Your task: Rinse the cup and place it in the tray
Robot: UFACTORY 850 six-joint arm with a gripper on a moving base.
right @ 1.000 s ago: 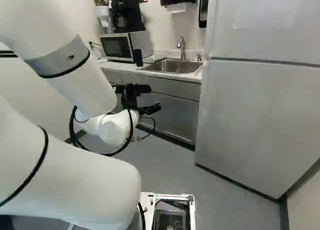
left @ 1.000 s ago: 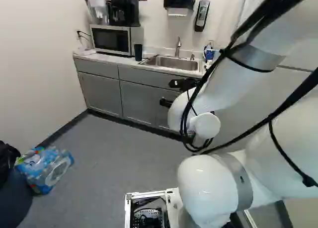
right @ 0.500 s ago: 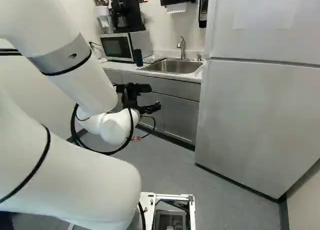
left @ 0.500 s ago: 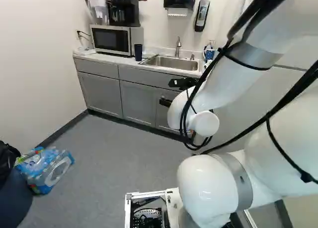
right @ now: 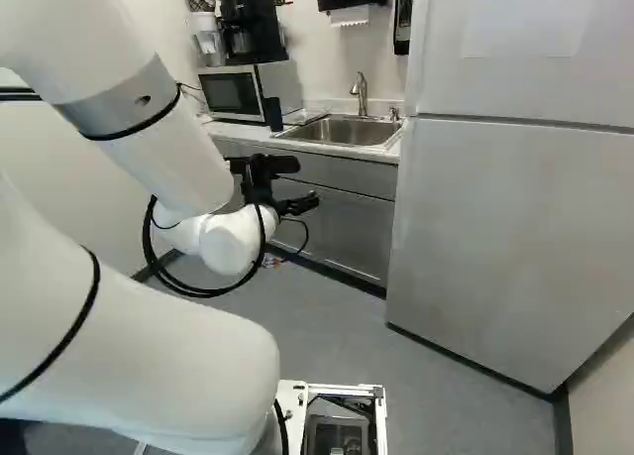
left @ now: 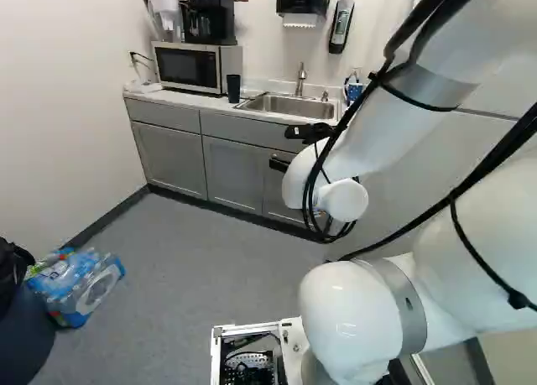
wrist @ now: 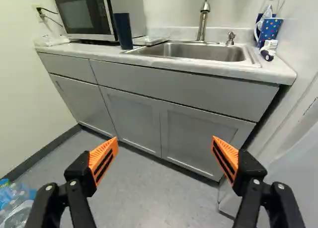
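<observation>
You are at the reaching step, as I judge it: the cup is not in your grip, and the rinse and the tray must come after that. Your end effector (wrist: 165, 138) is wide open, with its two orange pads far apart and nothing between them. It points at the gray cupboards (wrist: 134, 118), lower than the top of the bench (wrist: 89, 48). The cup you want is most likely the tall dark blue tumbler (wrist: 123, 31). It stands upright on the bench, between the microwave (wrist: 84, 13) and the sink (wrist: 203, 51), near the sink's rim. There is also a blue dotted cup (wrist: 271, 29) past the other end of the sink, so be sure which one you mean. A flat, shallow thing (wrist: 150, 40) lies just beside the tumbler; it may be the tray, but I cannot tell for sure. For your next move, lift the end effector above the bench edge and bring it in to the tumbler, one pad on each side. Go slowly, because a tall cup can tip if one pad bumps it first, and the microwave is close by. Then close gently, lift straight up, and carry the cup to the tap (wrist: 202, 19).
</observation>
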